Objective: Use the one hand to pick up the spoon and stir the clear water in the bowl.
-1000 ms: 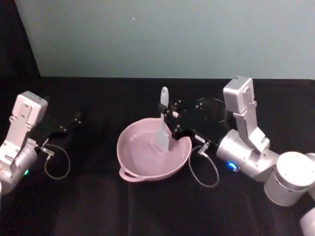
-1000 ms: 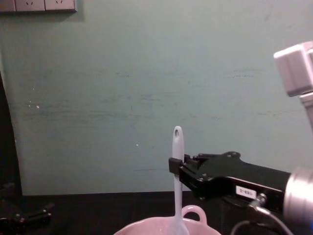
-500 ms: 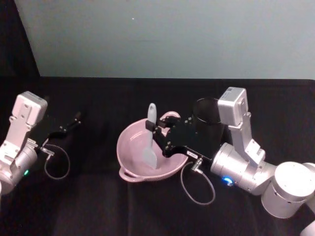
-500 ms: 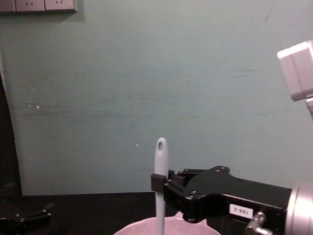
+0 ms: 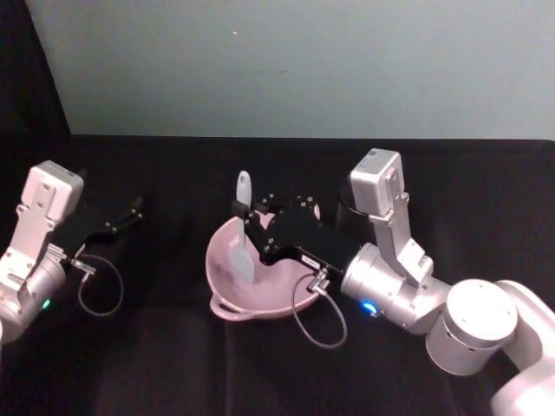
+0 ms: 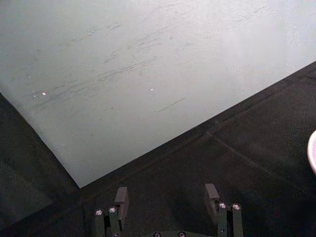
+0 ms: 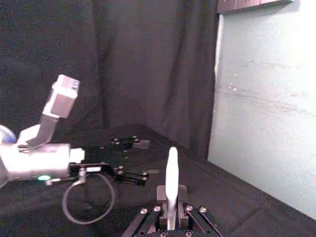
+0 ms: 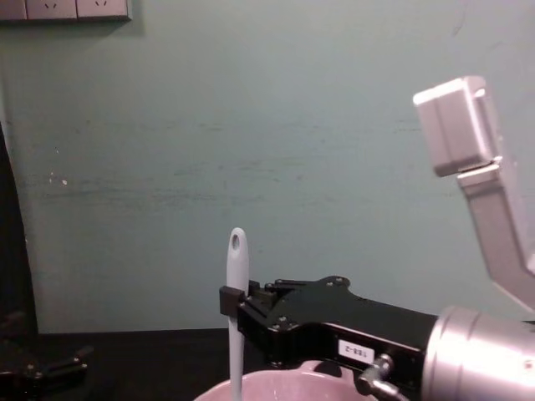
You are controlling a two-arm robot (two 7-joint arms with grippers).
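Right gripper (image 5: 246, 216) clamps spoon (image 5: 242, 253) in bowl (image 5: 215, 260); left gripper (image 5: 132, 211) parked apart.

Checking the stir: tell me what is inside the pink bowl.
The spoon stands head-down in the left half of the bowl, held by the right gripper. Its black body covers the right half; water cannot be made out. The left gripper sits aside.

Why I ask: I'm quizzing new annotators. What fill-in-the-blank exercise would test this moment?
1. The right gripper is shut on the handle of the white ____.
2. The spoon stands ____ with its flat head down in the pale pink bowl.
3. The left gripper, parked on the black table apart from the bowl, is ____.

Missing words: spoon; upright; open.
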